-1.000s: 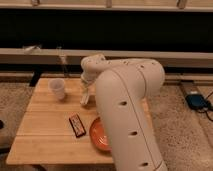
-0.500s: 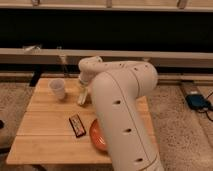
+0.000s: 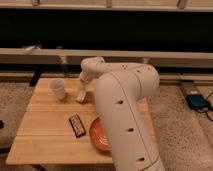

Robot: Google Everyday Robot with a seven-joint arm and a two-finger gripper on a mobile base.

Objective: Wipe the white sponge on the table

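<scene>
The light wooden plank table (image 3: 45, 117) fills the left half of the camera view. My big white arm reaches from the lower right over the table. The gripper (image 3: 81, 94) points down at the back middle of the tabletop, just right of the cup. A small pale shape at the gripper's tip meets the wood, and I cannot tell it apart from the gripper itself. The white sponge does not show as a separate thing.
A translucent white cup (image 3: 57, 89) stands at the back left. A dark snack bar (image 3: 76, 125) lies in the middle front. An orange bowl (image 3: 98, 135) sits by it, partly behind my arm. A thin pale bracket shows behind the table's back edge.
The gripper has slid a little to the left along the tabletop, toward the cup. The cup, bar and bowl have not moved.
</scene>
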